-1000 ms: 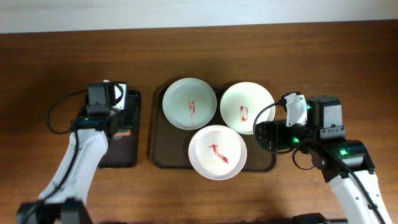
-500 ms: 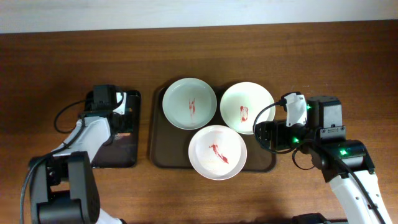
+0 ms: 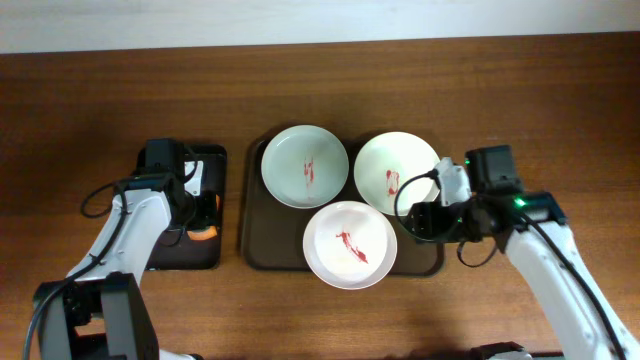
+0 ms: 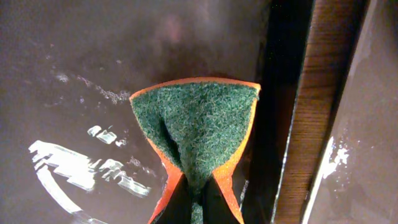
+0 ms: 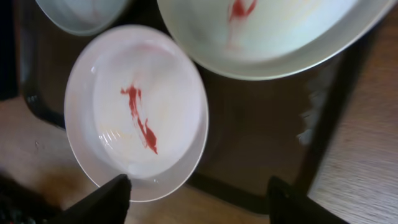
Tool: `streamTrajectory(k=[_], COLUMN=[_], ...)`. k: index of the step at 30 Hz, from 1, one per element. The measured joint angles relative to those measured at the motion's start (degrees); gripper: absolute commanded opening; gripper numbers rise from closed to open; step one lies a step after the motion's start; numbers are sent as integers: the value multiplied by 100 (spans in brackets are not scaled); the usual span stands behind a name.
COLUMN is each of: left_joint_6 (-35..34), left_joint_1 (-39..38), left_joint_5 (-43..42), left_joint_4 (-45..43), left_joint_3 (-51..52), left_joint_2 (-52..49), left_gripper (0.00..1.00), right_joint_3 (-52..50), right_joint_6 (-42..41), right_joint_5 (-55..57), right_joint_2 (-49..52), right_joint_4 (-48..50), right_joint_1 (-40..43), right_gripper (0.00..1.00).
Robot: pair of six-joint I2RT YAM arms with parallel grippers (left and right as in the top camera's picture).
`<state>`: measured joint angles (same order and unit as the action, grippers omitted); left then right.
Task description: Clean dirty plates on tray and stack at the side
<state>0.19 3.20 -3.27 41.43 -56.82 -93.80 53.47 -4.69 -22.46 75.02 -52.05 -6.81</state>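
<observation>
Left fingers (image 4: 179,202) pinch the green-orange sponge (image 4: 196,130) at the black tray (image 3: 195,255), ready for wiping, while right fingers (image 5: 102,200), spread wide, face the three smeared plates (image 3: 350,245) on the brown tray (image 3: 252,250) at frame centre.

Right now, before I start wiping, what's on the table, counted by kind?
Dirty plates: 3
Trays: 2, the brown tray and the black tray
Sponge: 1
Total: 6
</observation>
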Motion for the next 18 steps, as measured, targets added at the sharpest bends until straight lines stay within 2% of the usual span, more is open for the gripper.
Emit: streamTrajectory(k=[3,7,18], left_joint_6=[-26,-37,-46], left_joint_1=[0,-24,-525], left_joint_5=[-70,-236,-258], left_joint_4=[-22,-164,-693], left_joint_3=[0,0,2], left_joint_2=[0,0,0], left_gripper=[0,0,2], right_joint_3=[2,0,0], right_joint_6=[-13,-116,-133], right_joint_5=[-107,-122,-125], right_joint_2=[684,1132,1150], right_joint_4=[151,297,391], right_joint_1=[-437,-557,-562], right_gripper=[60,59,57])
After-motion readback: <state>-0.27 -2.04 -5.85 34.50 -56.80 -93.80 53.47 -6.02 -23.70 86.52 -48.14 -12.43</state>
